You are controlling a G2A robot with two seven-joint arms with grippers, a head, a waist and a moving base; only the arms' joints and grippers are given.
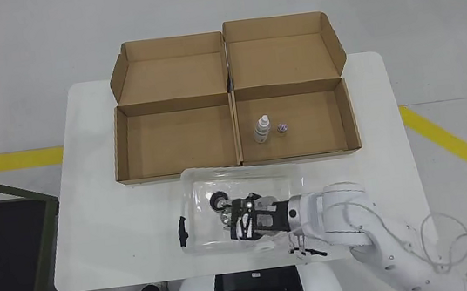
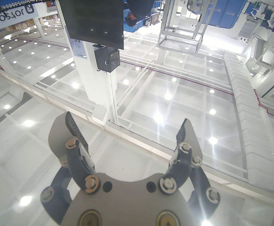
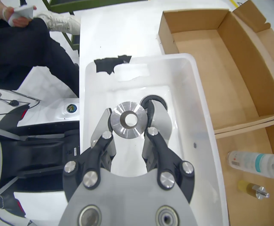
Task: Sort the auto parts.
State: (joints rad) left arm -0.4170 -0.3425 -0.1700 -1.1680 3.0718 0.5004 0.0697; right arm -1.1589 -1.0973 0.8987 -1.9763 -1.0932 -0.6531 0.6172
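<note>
My right hand (image 3: 129,121) pinches the metal disc (image 3: 123,131) by its slick rim, so lifting could drop it.

An industrial hall: yellow floor line (image 1: 7,161), gridded ceiling (image 2: 192,102) with spotlights (image 2: 168,96).

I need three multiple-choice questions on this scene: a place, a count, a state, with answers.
1. Where is the small bottle? A) right cardboard box B) left cardboard box C) floor
2. How many things lie in that box? A) one B) two C) five
3. The right gripper is: A) open and empty B) shut on the bottle C) shut on a metal disc
Answers: 1 A, it shows inside that box; 2 B, the bottle and a small metal part; 3 C, its fingers clamp the disc's rim.
</note>
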